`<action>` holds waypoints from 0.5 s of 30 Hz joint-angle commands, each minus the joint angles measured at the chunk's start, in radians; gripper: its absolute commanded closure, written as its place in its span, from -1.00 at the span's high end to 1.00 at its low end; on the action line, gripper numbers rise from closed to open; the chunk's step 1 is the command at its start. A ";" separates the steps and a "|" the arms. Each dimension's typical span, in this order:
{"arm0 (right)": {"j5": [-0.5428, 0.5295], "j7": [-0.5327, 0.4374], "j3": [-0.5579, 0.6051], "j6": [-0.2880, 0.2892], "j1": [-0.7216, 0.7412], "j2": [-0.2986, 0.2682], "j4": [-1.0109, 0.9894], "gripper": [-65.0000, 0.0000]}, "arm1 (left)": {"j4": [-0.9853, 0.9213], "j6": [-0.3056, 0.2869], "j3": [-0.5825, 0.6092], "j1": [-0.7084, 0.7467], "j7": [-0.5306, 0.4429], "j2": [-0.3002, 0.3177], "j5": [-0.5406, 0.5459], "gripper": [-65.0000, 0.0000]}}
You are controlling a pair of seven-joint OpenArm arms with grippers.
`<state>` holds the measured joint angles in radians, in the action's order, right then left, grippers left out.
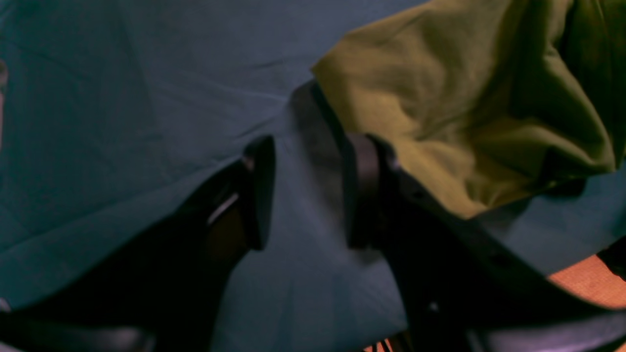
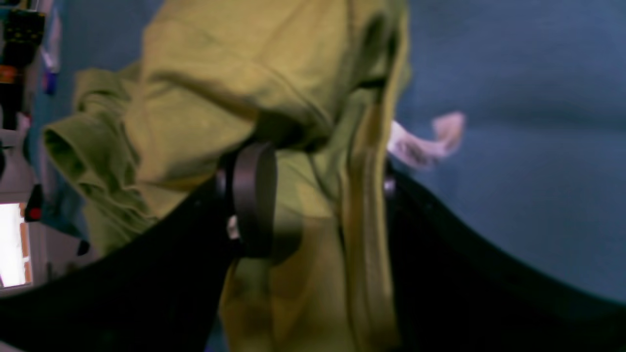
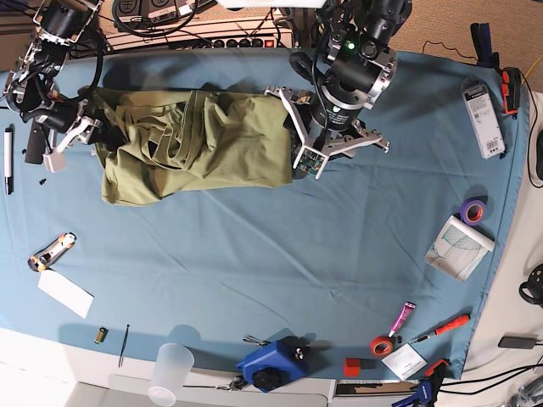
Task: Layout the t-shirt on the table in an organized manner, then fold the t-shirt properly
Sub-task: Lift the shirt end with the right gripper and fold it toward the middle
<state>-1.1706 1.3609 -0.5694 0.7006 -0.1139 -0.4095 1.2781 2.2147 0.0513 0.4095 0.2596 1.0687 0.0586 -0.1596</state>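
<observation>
T-shirt (image 3: 195,144) lies bunched upper left, right gripper (image 2: 313,195) part open around its fabric, left gripper (image 1: 305,190) spread empty; spreading comes next.

No text, label, brand or number is legible: print on the care tag (image 2: 424,142) of the t-shirt (image 2: 234,73) is blurred.

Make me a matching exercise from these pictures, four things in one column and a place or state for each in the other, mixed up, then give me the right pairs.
Things:
1. t-shirt
2. right hand
3. left hand
4. purple tape roll

Places or states:
A. open over bare table cloth, beside the shirt's edge
B. bunched near the far edge
C. lying near the table's right edge in the base view
D. has green cloth between its fingers

Pairs: 1-B, 2-D, 3-A, 4-C
</observation>
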 commanded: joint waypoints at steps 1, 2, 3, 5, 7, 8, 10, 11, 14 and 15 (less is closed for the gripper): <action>-0.010 0.023 0.006 -0.002 0.002 -0.014 0.009 -0.17 | 0.015 0.000 0.001 -0.005 -0.023 -0.005 -0.001 -0.34; -0.019 0.023 0.009 -0.002 0.004 -0.011 0.009 -0.17 | 0.015 0.000 0.000 -0.005 -0.023 -0.005 0.000 -0.34; -0.016 0.023 0.010 -0.002 0.010 -0.006 0.009 -0.17 | 0.015 0.000 0.001 -0.005 -0.023 -0.005 0.000 -0.34; -0.014 0.023 0.010 -0.002 0.022 0.011 0.009 -0.17 | 0.015 0.000 0.001 -0.005 -0.026 -0.006 0.000 -0.34; -0.013 0.024 0.012 -0.002 0.037 0.033 0.009 -0.17 | 0.015 0.000 0.001 -0.005 -0.041 -0.006 0.000 -0.34; -0.007 0.024 0.014 -0.002 0.044 0.045 0.009 -0.18 | 0.014 0.000 0.001 -0.005 -0.042 -0.006 0.000 -0.34; 0.031 0.022 0.014 -0.002 0.057 0.067 0.009 -0.36 | 0.014 0.000 0.001 -0.005 -0.039 -0.006 0.000 -0.34; 0.054 0.021 0.014 -0.002 0.063 0.077 0.009 -0.50 | 0.014 0.000 0.001 -0.005 -0.037 -0.006 0.000 -0.34; 0.111 0.007 0.014 -0.002 0.076 0.088 0.009 -0.92 | 0.015 0.000 0.000 -0.005 -0.033 -0.005 0.000 -0.34; 0.130 -0.002 0.013 -0.002 0.080 0.087 0.010 -1.00 | 0.015 0.000 0.000 -0.005 -0.029 -0.005 -0.002 -0.34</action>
<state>-1.0721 1.3537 -0.5552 0.7010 -0.0414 -0.3096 1.2781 2.2139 0.0517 0.4095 0.2596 1.0565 0.0586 -0.1600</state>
